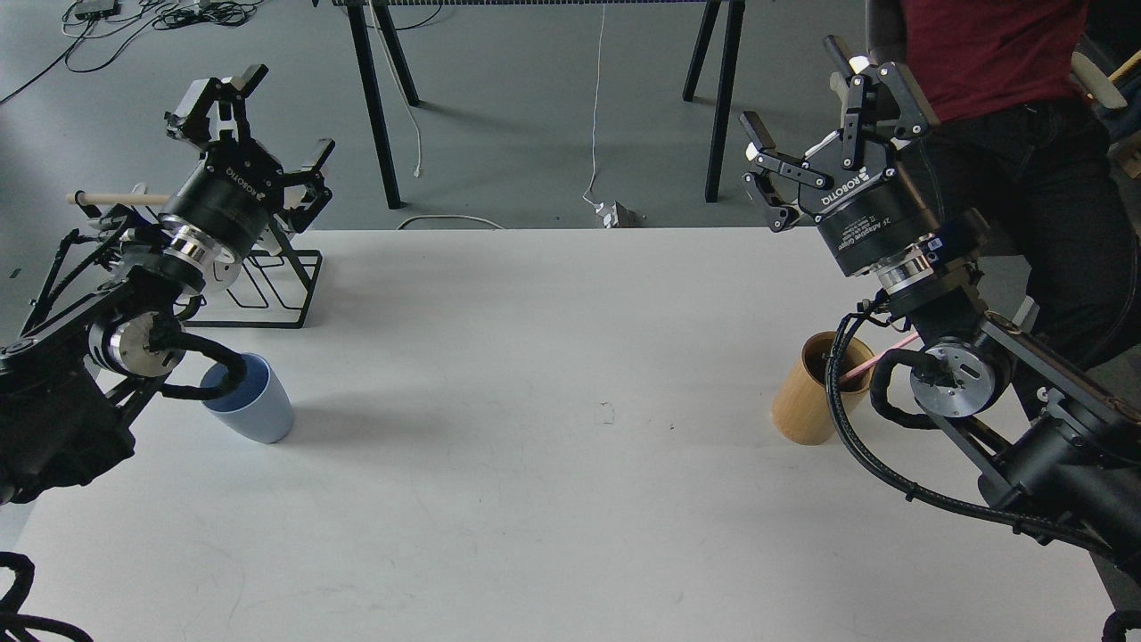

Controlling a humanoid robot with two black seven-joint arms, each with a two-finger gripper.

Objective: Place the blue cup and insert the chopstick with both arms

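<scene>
The blue cup (254, 401) stands on the white table (553, 446) at the left, partly behind my left arm's cable. The pink chopstick (878, 357) leans out of a tan wooden cup (813, 392) at the right, partly hidden by my right arm. My left gripper (267, 125) is raised above the table's far left edge, open and empty, well above and behind the blue cup. High at the far right, my right gripper (820, 120) also stands open with nothing between its fingers.
A black wire rack (276, 276) with a pale wooden rod (116, 198) stands at the back left, behind my left arm. A person in a red shirt (989, 45) sits past the table's right corner. Black table legs (374, 107) stand on the floor beyond.
</scene>
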